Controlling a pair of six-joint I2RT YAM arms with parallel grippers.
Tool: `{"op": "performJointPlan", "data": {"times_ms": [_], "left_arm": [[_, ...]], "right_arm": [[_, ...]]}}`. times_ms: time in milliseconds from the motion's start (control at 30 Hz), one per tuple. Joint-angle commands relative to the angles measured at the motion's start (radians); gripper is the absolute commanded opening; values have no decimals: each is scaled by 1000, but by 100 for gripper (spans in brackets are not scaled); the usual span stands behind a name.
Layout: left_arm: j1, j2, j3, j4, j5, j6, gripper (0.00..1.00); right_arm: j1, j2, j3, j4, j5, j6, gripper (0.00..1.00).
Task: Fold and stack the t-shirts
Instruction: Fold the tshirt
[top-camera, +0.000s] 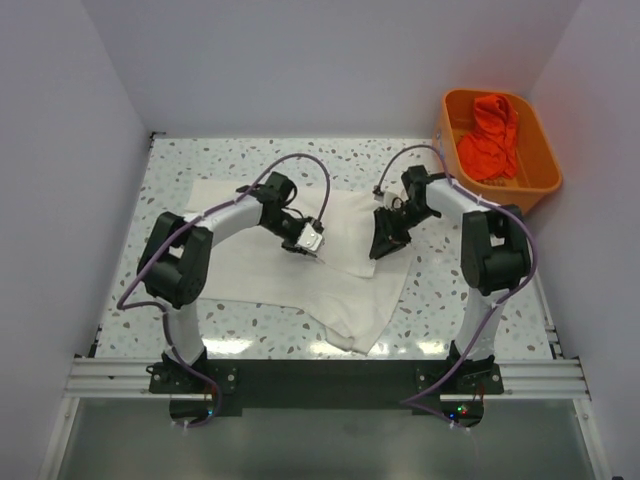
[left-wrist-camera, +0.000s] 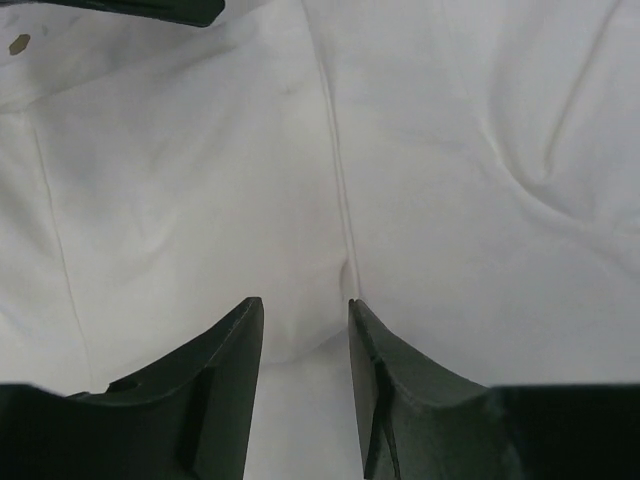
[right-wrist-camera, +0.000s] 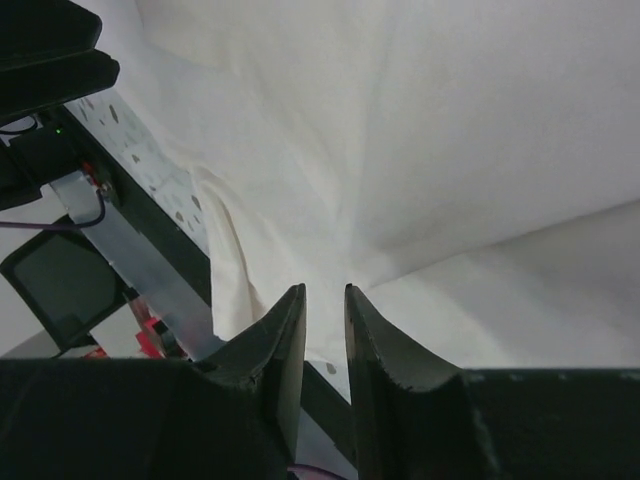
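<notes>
A white t-shirt (top-camera: 300, 290) lies spread on the speckled table, no red print showing. My left gripper (top-camera: 312, 243) is over its upper middle. In the left wrist view its jaws (left-wrist-camera: 305, 305) stand narrowly apart with a bulge of white cloth (left-wrist-camera: 300, 200) and a seam between them. My right gripper (top-camera: 383, 245) is at the shirt's upper right edge. In the right wrist view its jaws (right-wrist-camera: 325, 290) are almost together, and creases in the cloth (right-wrist-camera: 420, 150) run to their tips. The shirt between the grippers is folded over on itself.
An orange plastic tub (top-camera: 545, 160) stands at the back right corner with a crumpled red-orange garment (top-camera: 490, 140) in it. The table's metal front rail (top-camera: 330, 378) runs along the near edge by the arm bases.
</notes>
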Motion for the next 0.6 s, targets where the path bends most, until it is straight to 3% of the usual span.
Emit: {"op": "performJointPlan", "data": {"times_ms": [0, 67, 100, 200, 267, 400, 433, 567], "left_arm": [[69, -27, 86, -43, 115, -88, 45], [132, -49, 112, -34, 137, -229, 47], [155, -56, 125, 22, 137, -298, 47], [262, -79, 135, 178, 82, -699, 48], [346, -69, 148, 245, 24, -847, 50], [466, 19, 276, 206, -116, -1006, 50], [512, 51, 289, 222, -198, -1112, 50], [610, 149, 385, 172, -291, -1208, 48]], "right_arm": [[-25, -33, 126, -50, 20, -67, 27], [-45, -47, 204, -16, 72, -58, 28], [-48, -46, 231, 4, 96, -49, 33], [-46, -9, 322, 115, 225, -12, 40], [-45, 53, 394, 122, 320, -16, 40], [-43, 153, 468, 137, 424, -35, 36], [-37, 169, 476, 151, 444, -45, 36], [-23, 247, 497, 186, 536, -78, 33]]}}
